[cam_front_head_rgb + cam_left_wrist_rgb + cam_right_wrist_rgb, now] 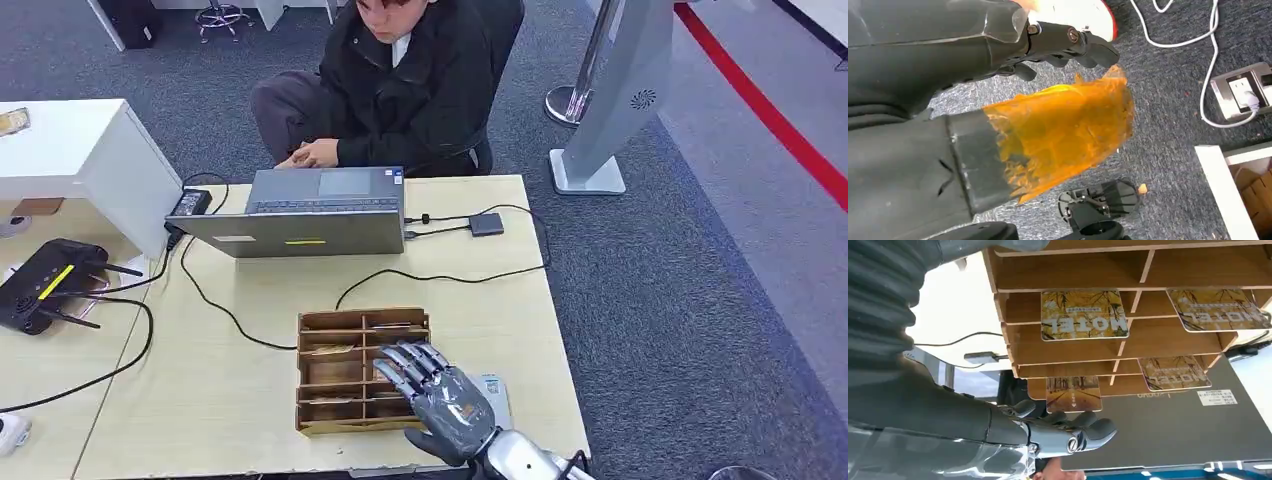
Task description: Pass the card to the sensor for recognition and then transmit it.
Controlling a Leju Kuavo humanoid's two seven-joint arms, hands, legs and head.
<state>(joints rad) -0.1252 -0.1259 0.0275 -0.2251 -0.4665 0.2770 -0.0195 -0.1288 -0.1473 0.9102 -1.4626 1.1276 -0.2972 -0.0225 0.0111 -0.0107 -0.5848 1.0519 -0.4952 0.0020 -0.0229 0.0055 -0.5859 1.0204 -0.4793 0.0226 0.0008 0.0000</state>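
Right hand (447, 403) over the wooden rack (340, 345), fingers spread, holding nothing | cards (1084, 314) lie in the rack's compartments, one just beyond the fingertips (1098, 429) | left hand (1068, 42) hangs above carpet, fingers open, holding nothing | laptop (305, 215) behind the rack.

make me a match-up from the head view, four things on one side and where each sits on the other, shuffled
Things:
1. laptop
2. wooden card rack
3. black router
4. right hand

Places:
A. on the side table at the robot's left
B. over the near right part of the rack
C. far side of the table, in front of the seated person
D. near edge of the table, middle

Pairs: 1-C, 2-D, 3-A, 4-B
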